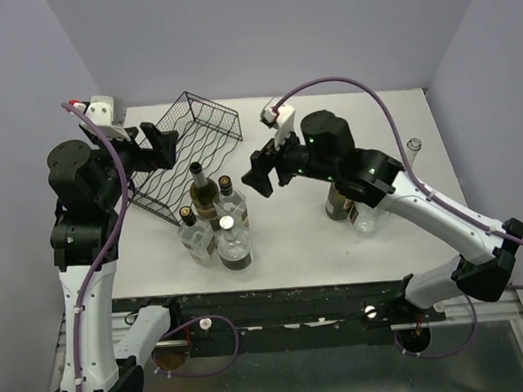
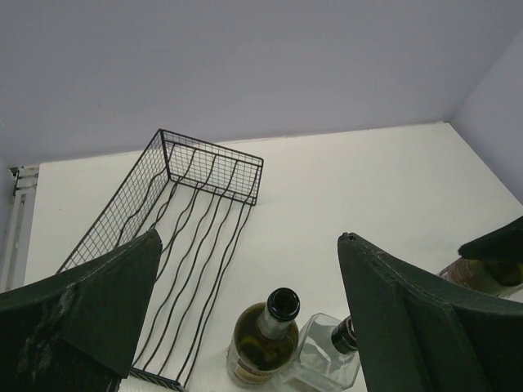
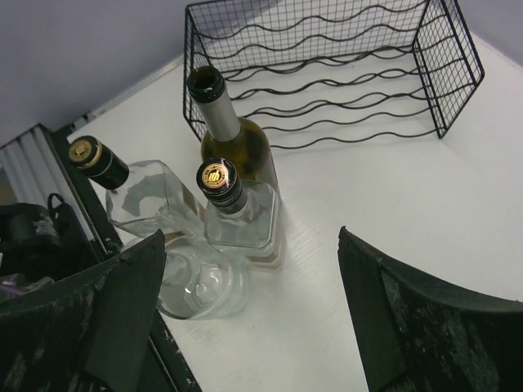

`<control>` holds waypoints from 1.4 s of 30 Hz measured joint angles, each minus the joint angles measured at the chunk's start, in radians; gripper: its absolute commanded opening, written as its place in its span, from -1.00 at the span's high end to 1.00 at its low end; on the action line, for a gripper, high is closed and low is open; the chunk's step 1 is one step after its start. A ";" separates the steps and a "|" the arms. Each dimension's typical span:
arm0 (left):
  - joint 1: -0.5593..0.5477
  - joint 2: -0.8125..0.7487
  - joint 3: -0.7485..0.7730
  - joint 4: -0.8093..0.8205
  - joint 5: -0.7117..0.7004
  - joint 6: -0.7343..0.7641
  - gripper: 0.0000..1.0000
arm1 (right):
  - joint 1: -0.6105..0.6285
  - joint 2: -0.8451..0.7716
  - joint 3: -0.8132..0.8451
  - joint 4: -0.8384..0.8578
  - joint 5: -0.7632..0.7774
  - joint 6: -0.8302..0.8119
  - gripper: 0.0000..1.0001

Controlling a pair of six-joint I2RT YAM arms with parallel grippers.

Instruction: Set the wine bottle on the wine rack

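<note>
The wine bottle point(image 1: 201, 189), olive-green with an open black mouth, stands upright on the white table just in front of the black wire wine rack point(image 1: 205, 119). It also shows in the left wrist view point(image 2: 265, 339) and the right wrist view point(image 3: 230, 135). The rack, seen too in the left wrist view point(image 2: 212, 167) and right wrist view point(image 3: 327, 33), holds nothing. My left gripper point(image 1: 156, 142) is open and empty above the rack's left side point(image 2: 249, 237). My right gripper point(image 1: 256, 174) is open and empty, right of the bottle and above the table point(image 3: 252, 235).
Three clear glass bottles point(image 1: 231, 207) point(image 1: 193, 236) point(image 1: 233, 246) crowd the wine bottle's near side. A dark bottle point(image 1: 338, 205) and a clear jar point(image 1: 365, 218) stand under my right arm. A clear glass point(image 1: 413, 147) bottle is at the far right.
</note>
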 measured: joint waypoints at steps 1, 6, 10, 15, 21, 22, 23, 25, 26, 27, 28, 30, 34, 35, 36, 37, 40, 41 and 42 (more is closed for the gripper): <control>0.000 -0.005 -0.001 -0.002 0.003 -0.002 -0.99 | 0.024 0.022 0.004 -0.001 0.032 -0.011 -0.86; 0.000 -0.032 -0.009 -0.002 0.011 -0.006 -0.98 | 0.101 0.112 0.045 -0.015 0.142 -0.053 -0.82; 0.000 -0.043 -0.013 -0.003 0.012 -0.006 -0.98 | 0.132 0.190 0.119 -0.025 0.186 -0.075 -0.74; 0.000 -0.043 -0.013 -0.016 0.010 0.000 -0.99 | 0.158 0.267 0.181 -0.051 0.211 -0.081 -0.69; 0.000 -0.043 -0.013 -0.026 0.002 0.013 -0.99 | 0.183 0.333 0.186 -0.071 0.229 -0.079 -0.39; 0.000 -0.043 -0.013 -0.026 0.000 0.014 -0.99 | 0.185 0.345 0.192 -0.079 0.235 -0.073 -0.38; 0.000 -0.043 -0.013 -0.026 0.000 0.014 -0.98 | 0.185 0.359 0.200 -0.087 0.241 -0.065 -0.36; 0.000 -0.043 -0.013 -0.026 -0.001 0.016 -0.98 | 0.185 0.381 0.213 -0.095 0.253 -0.055 -0.35; 0.000 -0.043 -0.013 -0.026 -0.001 0.016 -0.98 | 0.185 0.390 0.217 -0.098 0.259 -0.050 -0.31; 0.000 -0.042 -0.013 -0.026 -0.001 0.017 -0.98 | 0.184 0.397 0.222 -0.101 0.265 -0.048 -0.27; 0.000 -0.042 -0.013 -0.026 -0.001 0.017 -0.98 | 0.184 0.404 0.226 -0.104 0.272 -0.046 -0.24; 0.000 -0.040 -0.013 -0.026 -0.001 0.017 -0.98 | 0.185 0.414 0.230 -0.106 0.280 -0.042 -0.21; 0.000 -0.038 -0.013 -0.026 -0.001 0.018 -0.98 | 0.185 0.427 0.230 -0.107 0.297 -0.031 -0.11; 0.000 -0.038 -0.013 -0.026 -0.001 0.018 -0.98 | 0.185 0.428 0.229 -0.107 0.303 -0.029 -0.05; 0.000 -0.038 -0.013 -0.026 -0.001 0.018 -0.98 | 0.185 0.428 0.229 -0.106 0.305 -0.026 0.03; 0.000 -0.038 -0.013 -0.026 -0.001 0.018 -0.98 | 0.185 0.428 0.229 -0.106 0.307 -0.026 0.11; 0.000 -0.037 -0.013 -0.026 -0.001 0.019 -0.98 | 0.185 0.428 0.228 -0.104 0.314 -0.012 0.45; 0.000 -0.036 -0.013 -0.026 -0.001 0.020 -0.98 | 0.185 0.428 0.228 -0.103 0.315 -0.014 0.61; 0.000 -0.035 -0.013 -0.026 -0.001 0.020 -0.98 | 0.185 0.428 0.226 -0.103 0.322 -0.015 0.72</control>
